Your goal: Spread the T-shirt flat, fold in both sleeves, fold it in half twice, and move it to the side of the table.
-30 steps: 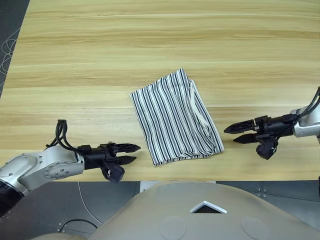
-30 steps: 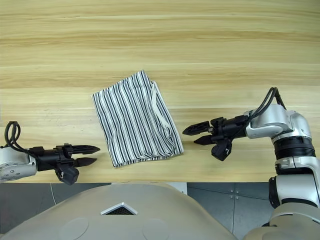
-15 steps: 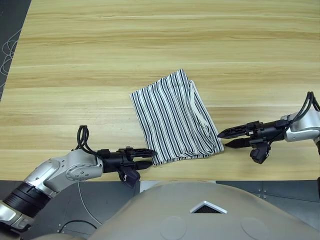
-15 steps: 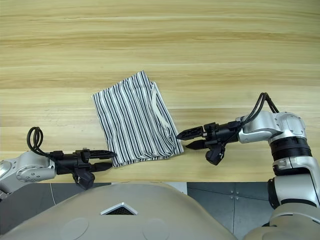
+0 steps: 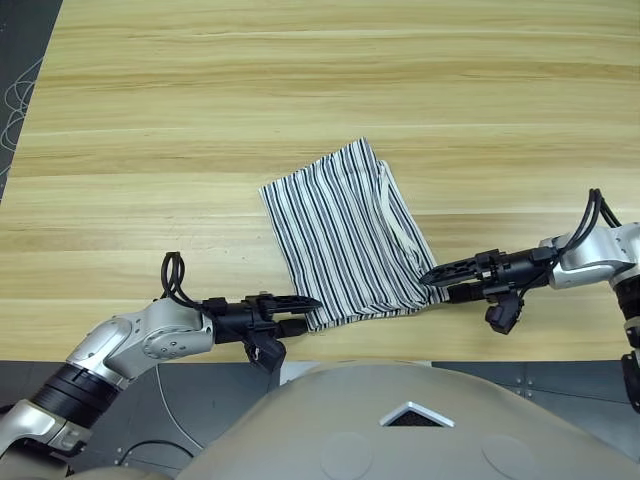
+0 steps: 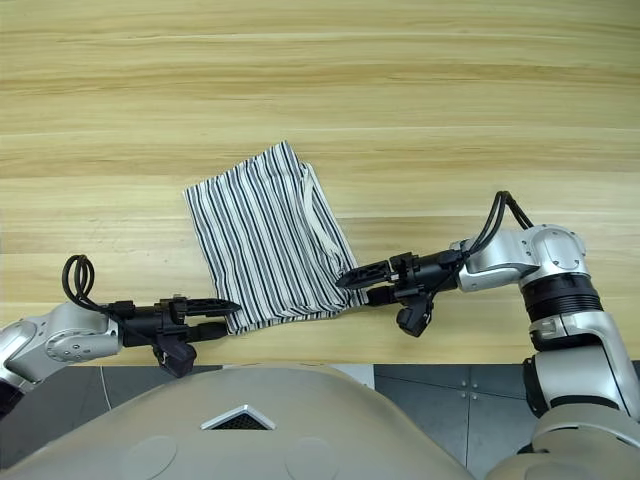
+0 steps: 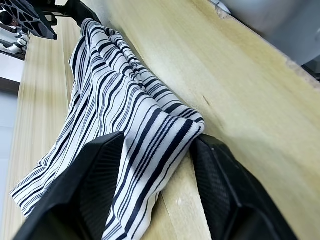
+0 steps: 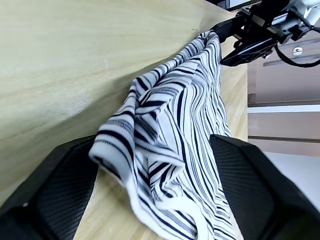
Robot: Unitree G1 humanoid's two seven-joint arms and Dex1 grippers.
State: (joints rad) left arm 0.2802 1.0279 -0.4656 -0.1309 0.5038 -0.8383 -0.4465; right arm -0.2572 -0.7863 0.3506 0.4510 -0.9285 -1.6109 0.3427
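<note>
The light wooden table point(image 5: 300, 80) holds the striped T-shirt point(image 5: 345, 235), already folded into a compact rectangle near its front edge. The left gripper point(image 5: 308, 311) and right gripper point(image 5: 433, 285) each straddle a near corner, fingers apart. Next, probably, both should pinch and lift together.

Pale wooden table point(image 5: 300, 80) over dark floor point(image 5: 18, 40) with loose cables point(image 5: 14, 97).

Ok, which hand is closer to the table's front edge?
The left hand, at the shirt's near-left corner; the right hand sits farther in.
</note>
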